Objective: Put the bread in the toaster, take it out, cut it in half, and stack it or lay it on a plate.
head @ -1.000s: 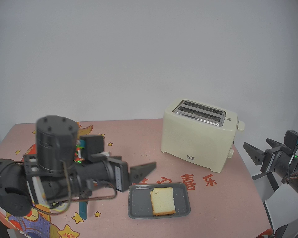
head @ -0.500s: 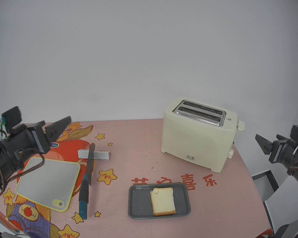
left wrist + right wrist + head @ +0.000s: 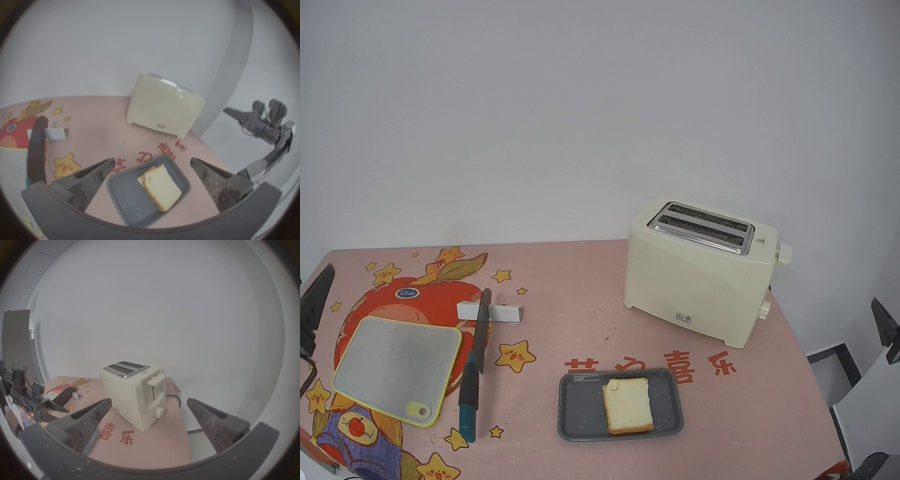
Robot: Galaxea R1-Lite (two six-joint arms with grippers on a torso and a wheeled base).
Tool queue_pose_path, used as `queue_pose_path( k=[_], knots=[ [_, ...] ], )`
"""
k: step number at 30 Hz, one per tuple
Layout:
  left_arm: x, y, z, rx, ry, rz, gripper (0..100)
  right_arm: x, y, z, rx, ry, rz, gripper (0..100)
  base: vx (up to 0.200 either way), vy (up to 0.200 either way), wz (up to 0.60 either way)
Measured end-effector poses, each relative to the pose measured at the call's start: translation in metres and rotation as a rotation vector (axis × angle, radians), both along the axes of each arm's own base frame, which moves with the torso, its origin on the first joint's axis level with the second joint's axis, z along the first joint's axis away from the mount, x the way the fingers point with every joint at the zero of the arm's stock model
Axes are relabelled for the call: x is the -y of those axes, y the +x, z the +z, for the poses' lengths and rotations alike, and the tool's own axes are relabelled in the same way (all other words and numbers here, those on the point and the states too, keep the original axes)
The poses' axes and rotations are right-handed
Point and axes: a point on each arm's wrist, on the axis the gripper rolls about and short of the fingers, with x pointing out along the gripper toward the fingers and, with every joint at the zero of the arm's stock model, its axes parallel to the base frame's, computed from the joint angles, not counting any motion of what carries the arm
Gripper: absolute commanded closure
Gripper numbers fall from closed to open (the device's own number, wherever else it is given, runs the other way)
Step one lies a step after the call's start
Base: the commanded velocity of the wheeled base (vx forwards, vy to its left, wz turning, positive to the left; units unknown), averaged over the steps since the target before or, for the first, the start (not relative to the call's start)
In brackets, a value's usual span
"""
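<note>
Bread (image 3: 627, 405), pale slices stacked, on grey tray (image 3: 581, 409)

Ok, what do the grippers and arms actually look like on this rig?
Both the left gripper and right gripper have two dark grey, wedge-shaped fingers tapering to points, pale-flecked, on a curved grey bar. The left arm and right arm are dark grey with cylindrical joints and thin cables.

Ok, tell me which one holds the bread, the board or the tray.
The dark grey tray in front of the toaster holds the bread; the green-rimmed cutting board sits apart, beside the knife.
</note>
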Motion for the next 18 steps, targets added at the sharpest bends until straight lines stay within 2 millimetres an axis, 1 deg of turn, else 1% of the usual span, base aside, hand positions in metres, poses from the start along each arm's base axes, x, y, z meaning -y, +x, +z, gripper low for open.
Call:
queue_pose_path(
  k=[6, 10, 14, 16, 18],
  knots=[
    [-0.011, -0.034, -0.03, 0.07, -0.015, 0.041, 0, 0.007, -0.027, -0.019, 0.06, 0.004, 0.0, 0, 0.0, 0.0, 0.0],
    [-0.015, -0.054, -0.052, 0.091, -0.015, 0.053, 0, 0.009, -0.043, -0.034, 0.057, 0.005, 0.028, 0, 0.0, 0.0, 0.0],
    [-0.017, -0.065, -0.071, 0.097, -0.01, 0.059, 0, 0.01, -0.06, -0.056, 0.012, 0.003, 0.053, 0, 0.0, 0.0, 0.0],
    [-0.017, -0.067, -0.081, 0.08, 0.003, 0.051, 0, 0.011, -0.065, -0.065, 0.002, 0.005, 0.059, 0, 0.0, 0.0, 0.0],
    [-0.017, -0.067, -0.096, 0.026, 0.025, 0.031, 0, 0.011, -0.07, -0.072, 0.015, 0.01, 0.069, 0, 0.0, 0.0, 0.0]
  ],
)
